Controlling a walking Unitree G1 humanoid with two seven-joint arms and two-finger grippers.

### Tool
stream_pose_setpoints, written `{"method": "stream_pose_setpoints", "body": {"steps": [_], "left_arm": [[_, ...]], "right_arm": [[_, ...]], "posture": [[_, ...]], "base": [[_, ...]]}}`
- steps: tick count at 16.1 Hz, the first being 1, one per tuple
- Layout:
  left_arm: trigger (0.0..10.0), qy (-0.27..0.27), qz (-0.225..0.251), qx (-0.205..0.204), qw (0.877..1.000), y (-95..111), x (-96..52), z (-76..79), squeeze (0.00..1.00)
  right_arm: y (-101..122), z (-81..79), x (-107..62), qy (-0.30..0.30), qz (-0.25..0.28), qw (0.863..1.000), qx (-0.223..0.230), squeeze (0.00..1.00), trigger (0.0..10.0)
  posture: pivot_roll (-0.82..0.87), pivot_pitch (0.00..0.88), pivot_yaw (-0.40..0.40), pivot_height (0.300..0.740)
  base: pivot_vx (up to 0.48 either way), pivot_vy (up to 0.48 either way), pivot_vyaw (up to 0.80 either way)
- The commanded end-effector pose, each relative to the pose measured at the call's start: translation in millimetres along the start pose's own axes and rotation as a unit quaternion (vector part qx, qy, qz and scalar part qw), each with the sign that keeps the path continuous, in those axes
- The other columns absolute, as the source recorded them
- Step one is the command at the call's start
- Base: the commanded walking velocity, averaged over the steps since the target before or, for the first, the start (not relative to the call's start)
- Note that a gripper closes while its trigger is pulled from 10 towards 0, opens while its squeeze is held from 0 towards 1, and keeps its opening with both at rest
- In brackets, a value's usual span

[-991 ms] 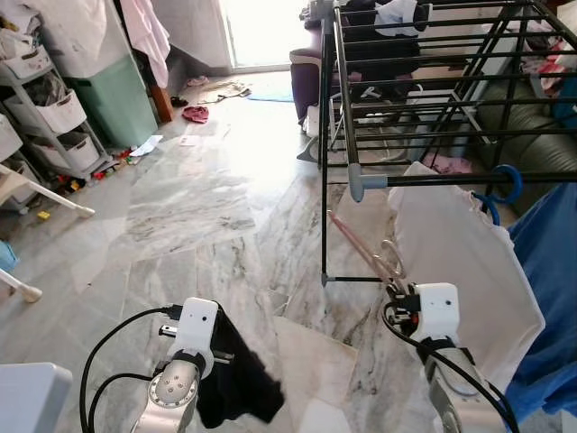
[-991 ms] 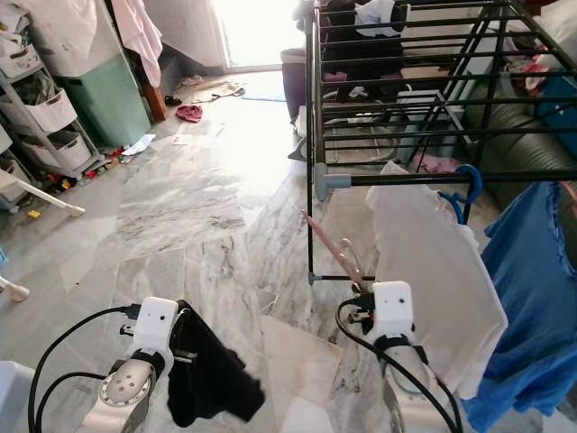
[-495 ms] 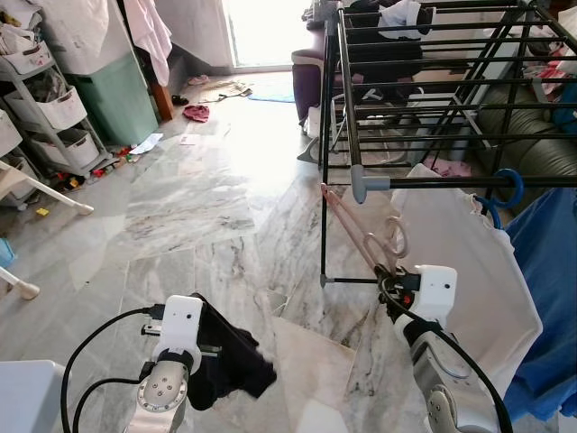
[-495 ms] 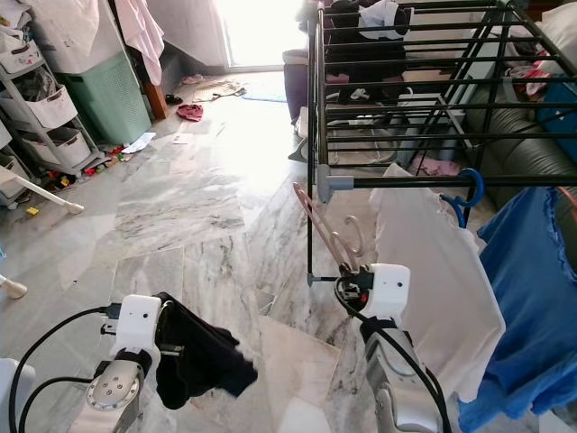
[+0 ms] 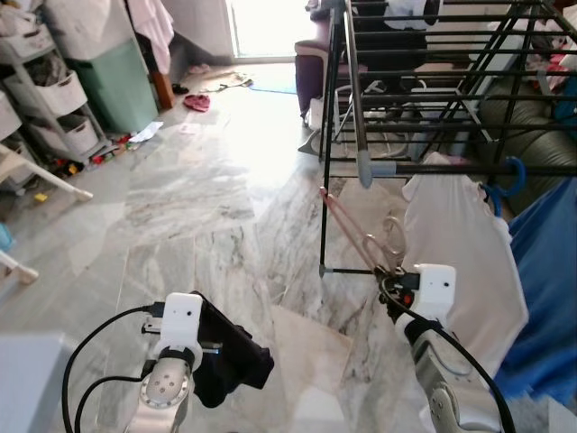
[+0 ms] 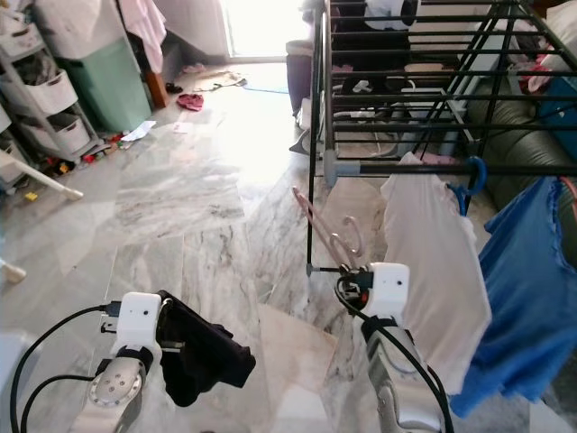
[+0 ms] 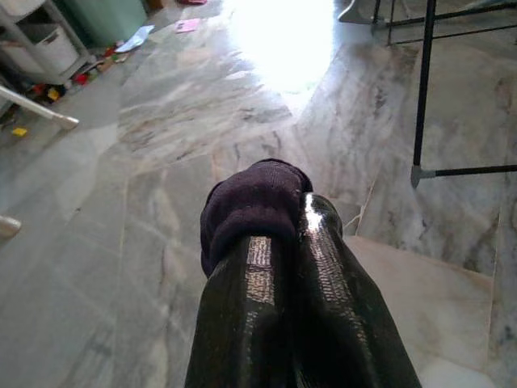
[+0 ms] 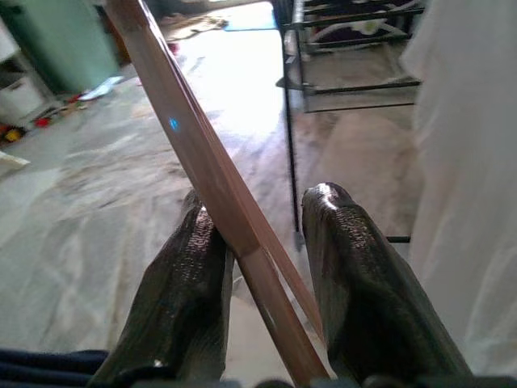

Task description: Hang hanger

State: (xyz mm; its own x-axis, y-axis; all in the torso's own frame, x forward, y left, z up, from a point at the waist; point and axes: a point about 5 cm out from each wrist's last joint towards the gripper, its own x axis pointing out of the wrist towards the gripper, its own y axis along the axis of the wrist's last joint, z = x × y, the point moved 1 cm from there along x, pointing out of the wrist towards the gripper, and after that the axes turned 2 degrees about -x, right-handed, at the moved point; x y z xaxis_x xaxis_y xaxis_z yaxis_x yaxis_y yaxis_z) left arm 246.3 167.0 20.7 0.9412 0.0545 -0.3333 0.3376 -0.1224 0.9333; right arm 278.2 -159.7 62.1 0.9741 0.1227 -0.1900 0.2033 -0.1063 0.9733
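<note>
Right hand [image 8: 258, 267] grips pink hanger [image 5: 353, 233] beside drying rack [image 5: 361, 167]; left hand [image 7: 279, 267] clamps dark cloth [image 7: 252, 202].

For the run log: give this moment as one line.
left gripper: shut on dark garment | right gripper: holding pink hanger | drying rack: ahead

Silver arms [image 5: 167, 397] — white wrist blocks, black cables, black-fingered claws.

Head cameras looked down on the floor [image 5: 198, 207] and rack [image 5: 361, 167], shared; wrist cameras sat close behind the fingers.
</note>
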Motion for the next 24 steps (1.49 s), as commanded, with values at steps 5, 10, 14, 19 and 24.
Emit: {"method": "stream_pose_setpoints", "body": {"steps": [5, 10, 14, 19, 24], "left_arm": [[10.0, 0.015, 0.004, 0.005, 1.0, 3, 2.3, -3.7, 0.0], [10.0, 0.016, 0.004, 0.008, 1.0, 3, 3.6, -2.3, 0.0], [10.0, 0.004, 0.017, 0.0, 1.0, 7, 4.2, 1.0, 0.0], [10.0, 0.001, 0.014, -0.026, 1.0, 5, 4.7, 3.4, 0.0], [10.0, -0.02, 0.017, -0.041, 0.999, 9, 9.9, 14.5, 0.0]], "right_arm": [[3, -2.7, 5.2, 0.011, -0.004, 1.0, -0.005, 0.0, 10.0], [2, -1.5, 4.8, 0.009, -0.005, 1.0, -0.004, 0.0, 10.0], [1, -2.7, 6.2, 0.022, -0.013, 1.0, -0.012, 0.0, 10.0], [5, -6.2, 13.3, 0.036, -0.013, 0.999, -0.023, 0.0, 10.0], [0, -17.4, 19.0, 0.068, -0.021, 0.996, -0.051, 0.0, 10.0]], "posture": [[-0.02, 0.0, 0.028, 0.74], [-0.03, 0.0, 0.034, 0.74], [-0.01, 0.0, -0.007, 0.74], [-0.01, 0.0, -0.037, 0.74], [0.0, 0.0, -0.055, 0.74]], "base": [[-0.345, 0.0, 0.0], [-0.34, 0.0, 0.0], [-0.147, 0.0, 0.0], [0.0, 0.0, 0.0], [0.0, 0.0, 0.0]]}}
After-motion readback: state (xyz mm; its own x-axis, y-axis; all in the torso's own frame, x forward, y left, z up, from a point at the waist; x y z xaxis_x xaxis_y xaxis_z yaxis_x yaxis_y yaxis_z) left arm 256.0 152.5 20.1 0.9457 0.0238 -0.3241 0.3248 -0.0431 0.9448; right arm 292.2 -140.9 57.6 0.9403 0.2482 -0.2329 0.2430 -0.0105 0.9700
